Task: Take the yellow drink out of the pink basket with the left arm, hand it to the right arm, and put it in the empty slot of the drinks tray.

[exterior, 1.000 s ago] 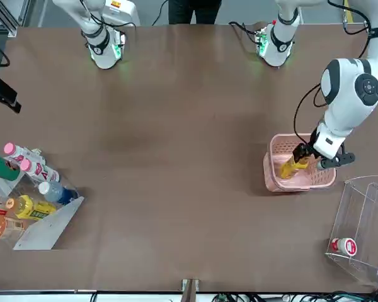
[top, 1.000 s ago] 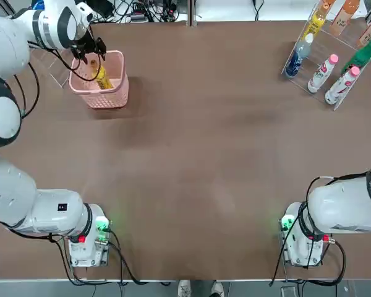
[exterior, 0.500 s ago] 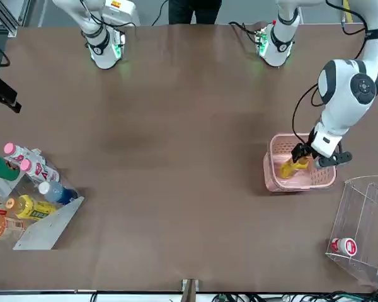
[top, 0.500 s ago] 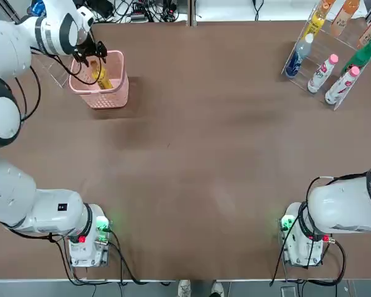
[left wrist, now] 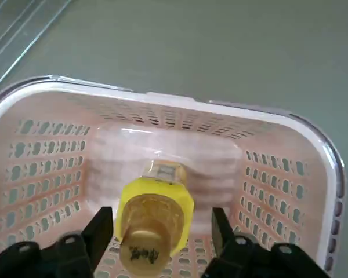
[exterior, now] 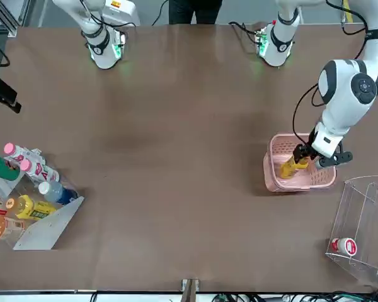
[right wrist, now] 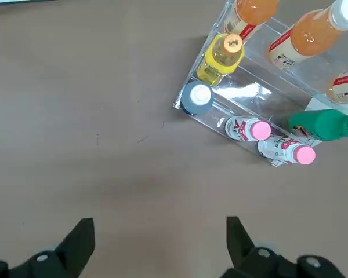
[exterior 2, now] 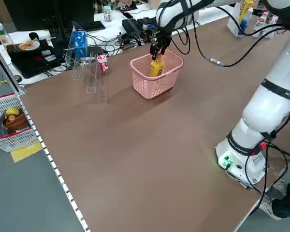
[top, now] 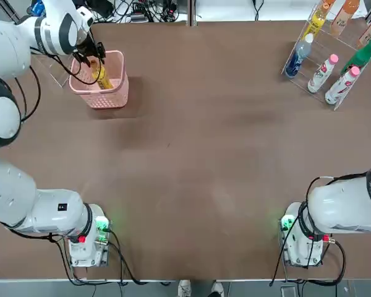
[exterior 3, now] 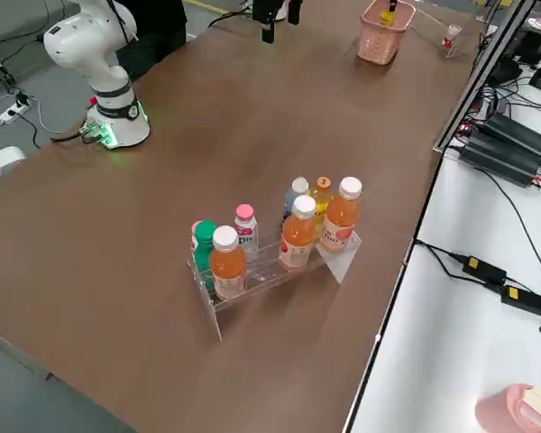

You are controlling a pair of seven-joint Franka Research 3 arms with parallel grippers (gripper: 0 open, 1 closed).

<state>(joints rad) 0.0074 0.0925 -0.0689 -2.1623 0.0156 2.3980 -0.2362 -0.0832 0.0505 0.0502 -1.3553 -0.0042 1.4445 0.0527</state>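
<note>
The left gripper (left wrist: 156, 231) is down inside the pink basket (left wrist: 290, 124), its two black fingers (left wrist: 101, 229) standing on either side of the yellow drink (left wrist: 155, 217) near the cap. They are partly parted, with a narrow gap visible on each side of the bottle in the left wrist view, so they bracket it closely; whether the pads already press on it cannot be told. The bottle stands roughly upright in the basket, long axis near vertical and leaning a little, its orange-brown cap upward toward the gripper. In the top view the basket (top: 114, 93) sits near the table's far left corner, with the left arm (top: 25, 37) reaching over it from the left edge. A clear acrylic stand (exterior 2: 89, 77) is just beyond it, nearer that corner.

The right gripper (right wrist: 159, 243) hangs with its fingers spread wide and nothing between them, high above the table. It looks down on the drinks tray (right wrist: 243, 95) at the table's far right corner, which holds orange, pink-capped, green, blue-capped and pale yellow bottles.
</note>
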